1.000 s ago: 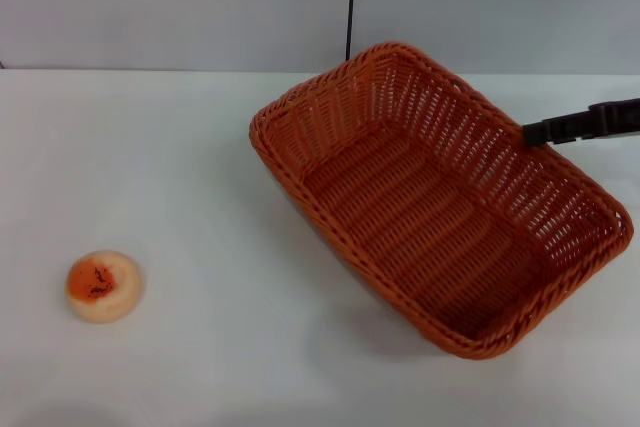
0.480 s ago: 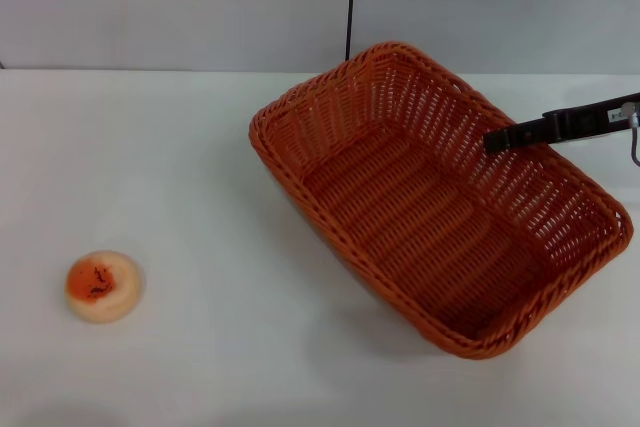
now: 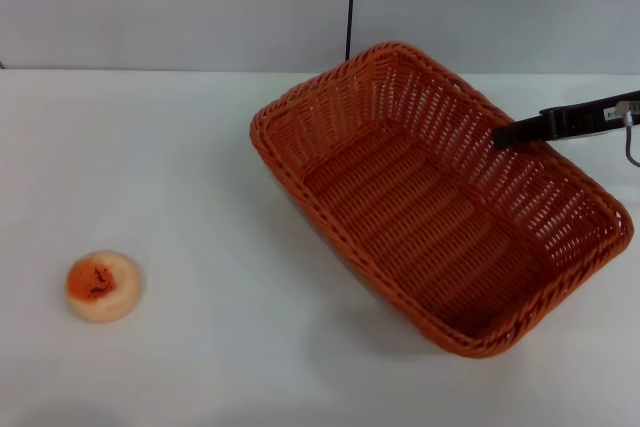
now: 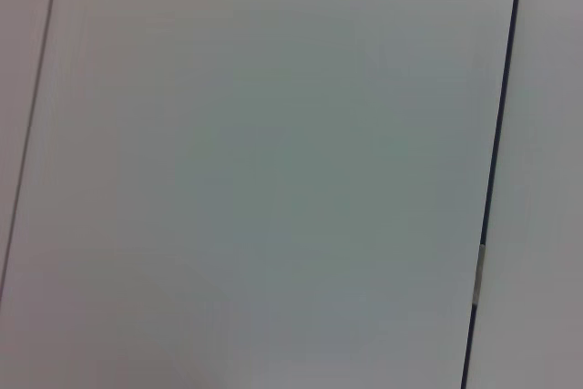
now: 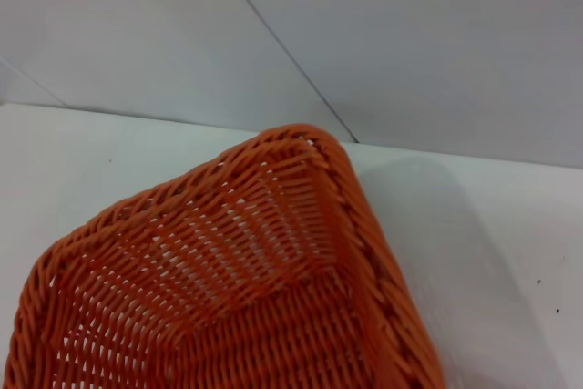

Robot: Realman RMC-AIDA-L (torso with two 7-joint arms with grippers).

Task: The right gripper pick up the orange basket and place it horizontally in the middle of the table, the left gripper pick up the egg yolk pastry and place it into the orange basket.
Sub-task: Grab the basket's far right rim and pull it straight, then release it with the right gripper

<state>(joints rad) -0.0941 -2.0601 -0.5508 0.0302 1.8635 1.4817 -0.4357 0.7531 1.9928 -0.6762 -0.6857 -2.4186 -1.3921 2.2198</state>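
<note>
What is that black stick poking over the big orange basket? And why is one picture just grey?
The black stick is the robot's right gripper, a claw on an arm, reaching over the orange basket's far rim. One picture looks down from the robot's head at the white table. There sits a little egg yolk pastry, alone. The other two come from cameras on its wrists: the right one sees the basket up close, the left one sees only a plain grey wall. Nothing is lifted yet.
</note>
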